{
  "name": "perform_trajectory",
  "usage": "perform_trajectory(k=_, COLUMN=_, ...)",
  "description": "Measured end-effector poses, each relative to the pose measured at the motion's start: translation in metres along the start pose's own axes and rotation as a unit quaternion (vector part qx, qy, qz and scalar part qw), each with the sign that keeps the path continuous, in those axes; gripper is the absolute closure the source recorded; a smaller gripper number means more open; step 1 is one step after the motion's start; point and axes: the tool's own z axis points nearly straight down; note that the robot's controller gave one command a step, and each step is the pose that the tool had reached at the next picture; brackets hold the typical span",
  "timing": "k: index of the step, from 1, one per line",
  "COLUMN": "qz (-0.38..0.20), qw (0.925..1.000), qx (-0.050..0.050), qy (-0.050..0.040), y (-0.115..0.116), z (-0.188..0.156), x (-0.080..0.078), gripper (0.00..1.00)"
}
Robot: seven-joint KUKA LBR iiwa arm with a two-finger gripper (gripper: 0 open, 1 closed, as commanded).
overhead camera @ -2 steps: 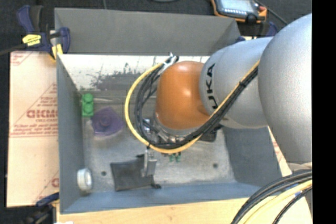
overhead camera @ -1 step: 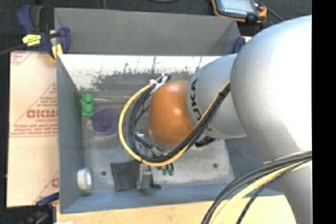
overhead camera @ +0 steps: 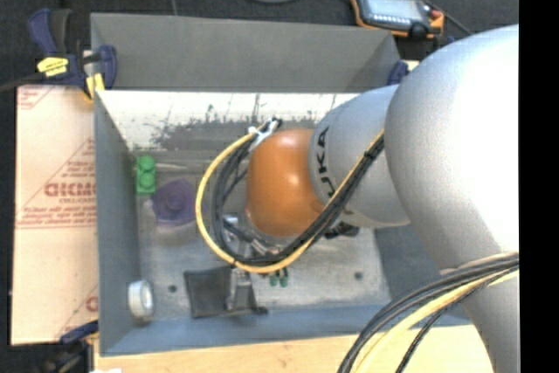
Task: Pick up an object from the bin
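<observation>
Likely the approach step: the jaws stood low, just right of the black pad, their spread impossible to tell. Next called for closing on something there.

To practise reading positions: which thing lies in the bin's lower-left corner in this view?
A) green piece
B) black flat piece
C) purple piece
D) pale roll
D: the pale roll sits in that corner; the green piece and purple piece lie higher up, the black flat piece to its right.
</observation>
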Motion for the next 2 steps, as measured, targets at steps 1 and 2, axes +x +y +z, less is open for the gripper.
perform_trajectory(k=1, qz=0.007, qw=1.0, qx=-0.001, qy=0.0015, y=-0.002, z=0.0034, x=0.0041, gripper=1.0)
perform_trajectory(k=2, qz=0.007, qw=1.0, qx=-0.001, qy=0.0015, y=-0.0021, z=0.0034, x=0.0041, gripper=1.0)
